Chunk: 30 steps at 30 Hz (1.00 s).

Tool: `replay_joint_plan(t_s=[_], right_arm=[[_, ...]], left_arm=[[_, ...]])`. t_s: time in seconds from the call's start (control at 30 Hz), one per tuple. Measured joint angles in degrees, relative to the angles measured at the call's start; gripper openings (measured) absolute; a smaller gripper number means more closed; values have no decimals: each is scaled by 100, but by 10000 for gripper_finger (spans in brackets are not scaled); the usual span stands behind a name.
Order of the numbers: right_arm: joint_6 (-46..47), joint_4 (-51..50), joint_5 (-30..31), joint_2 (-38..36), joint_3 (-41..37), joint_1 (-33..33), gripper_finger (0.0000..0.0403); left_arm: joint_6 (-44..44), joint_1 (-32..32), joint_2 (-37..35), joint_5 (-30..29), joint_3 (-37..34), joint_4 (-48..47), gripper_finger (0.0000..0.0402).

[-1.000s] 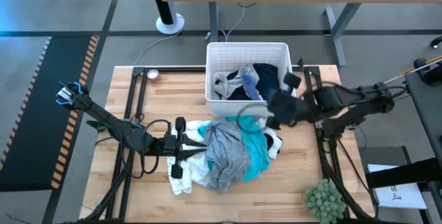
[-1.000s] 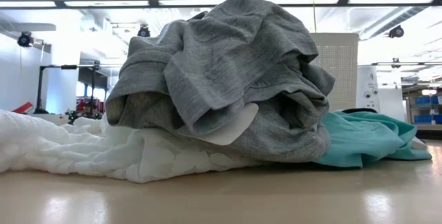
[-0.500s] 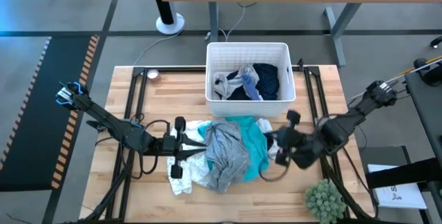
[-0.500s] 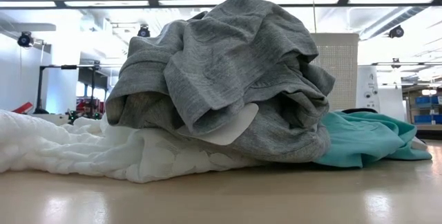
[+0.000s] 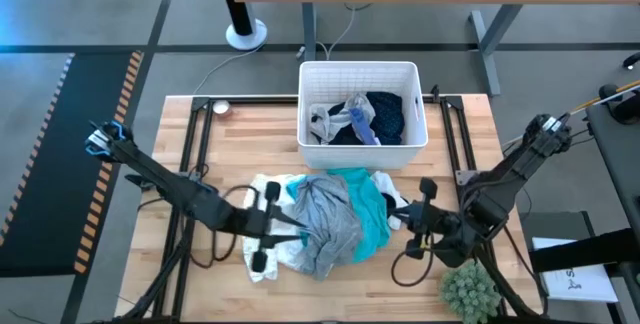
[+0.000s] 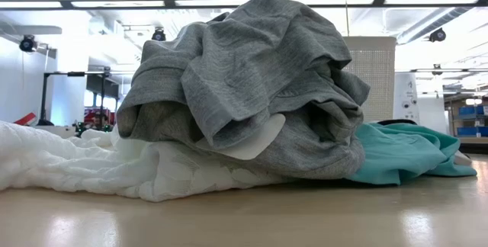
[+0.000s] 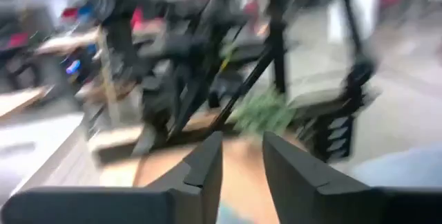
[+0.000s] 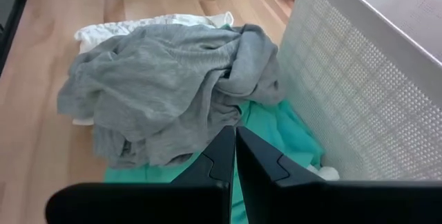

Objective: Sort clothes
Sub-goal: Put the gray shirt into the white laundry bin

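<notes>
A pile of clothes lies on the table's middle. A grey garment [image 5: 325, 214] [image 6: 244, 87] [image 8: 159, 92] is heaped on top of a turquoise one [image 5: 372, 209] [image 6: 404, 152] and a white lacy one [image 5: 265, 189] [image 6: 76, 163]. A black and white piece [image 5: 390, 186] shows at the pile's right. More clothes, dark navy, grey and light blue, lie in the white bin [image 5: 360, 68]. My left gripper [image 5: 296, 226] [image 7: 242, 158] hovers open at the pile's left side, holding nothing. My right gripper [image 5: 398, 222] [image 8: 235, 141] is shut and empty at the pile's right side, slanting down toward it.
The white bin [image 8: 345, 79] stands just beyond the pile toward the far edge. A small green plant [image 5: 468, 289] sits at the near right corner, close to my right arm. Black frame rails [image 5: 200, 154] run along the table's left and right.
My right gripper has swung from the bin's near wall toward the table's near right and come down, turning to face the pile; it stays shut. My left gripper has gone a little toward the pile. The clothes have not moved.
</notes>
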Motion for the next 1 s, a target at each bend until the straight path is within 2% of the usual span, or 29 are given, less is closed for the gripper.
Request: replay_joint_plan(t_s=[0.1, 0.4, 0.57, 0.67, 0.83, 1.0], right_arm=[[8, 34, 86, 2, -2, 56, 0], [4, 41, 82, 7, -2, 68, 0], [-2, 83, 77, 9, -2, 79, 0], [-11, 83, 34, 9, -2, 79, 0], [-31, 81, 29, 11, -7, 79, 0], [-72, 82, 28, 11, -9, 79, 0]], left_arm=[[-267, 8, 454, -516, 444, -964, 123], [-1118, 63, 1893, -646, 2307, -3580, 209], [-1520, 254, 2473, -1051, 3012, -4688, 244], [-1632, 412, 2690, -1010, 3144, -4793, 263], [-1535, 605, 2837, -579, 3088, -4728, 287], [-1707, 785, 2859, -311, 2886, -4749, 294]])
